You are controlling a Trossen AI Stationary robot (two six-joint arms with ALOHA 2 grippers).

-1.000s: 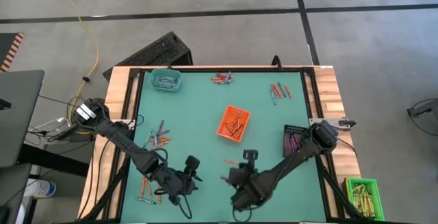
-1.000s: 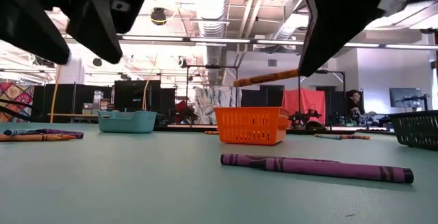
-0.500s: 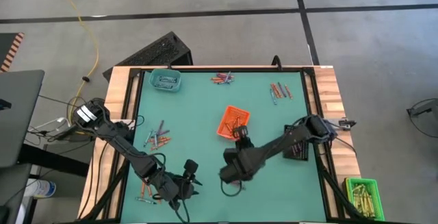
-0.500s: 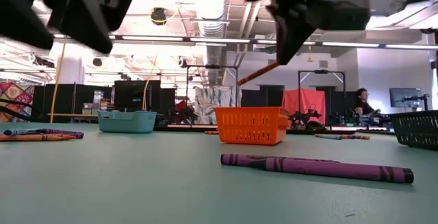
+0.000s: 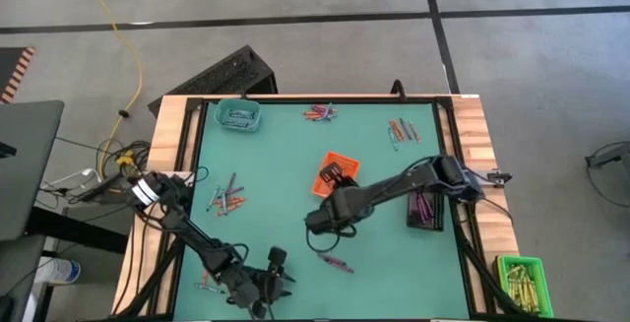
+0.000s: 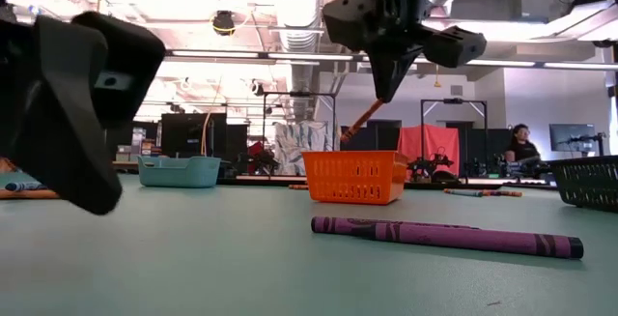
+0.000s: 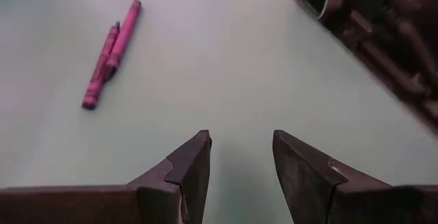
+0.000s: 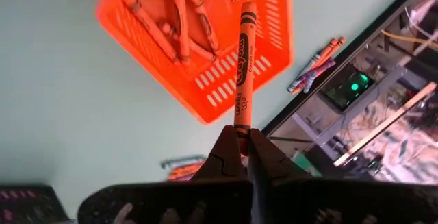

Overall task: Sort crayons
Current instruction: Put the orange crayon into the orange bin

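My right gripper (image 8: 241, 138) is shut on an orange crayon (image 8: 243, 66), in the air just short of the orange tray (image 5: 345, 164), which holds several orange crayons. In the low view the crayon (image 6: 365, 118) slants down below this gripper (image 6: 384, 89). My left gripper (image 7: 239, 155) stands open and low over bare mat near the table's front edge (image 5: 271, 283), with nothing between its fingers. Two purple-pink crayons (image 7: 113, 49) lie flat on the mat ahead of it, seen also in the low view (image 6: 444, 236). My right gripper pinches the orange crayon by one end (image 8: 241, 122) between its two fingertips. The crayon runs on in line with the fingers, its free end (image 8: 248, 8) over the orange tray. It is lifted clear, slanting downward toward the table's far side.
A teal tray (image 5: 237, 115) stands at the far left and a black tray (image 5: 425, 207) with purple crayons at the right. Loose crayons lie at the far edge (image 5: 320, 113), far right (image 5: 402, 130), left (image 5: 226, 200) and near left (image 5: 209, 279). A green tray (image 5: 520, 278) sits off the table.
My right gripper has carried the orange crayon from near the front edge toward the orange tray, rolling its wrist; the crayon has gone from nearly level to slanting down. My left gripper has sunk toward the mat and the front edge, staying open.
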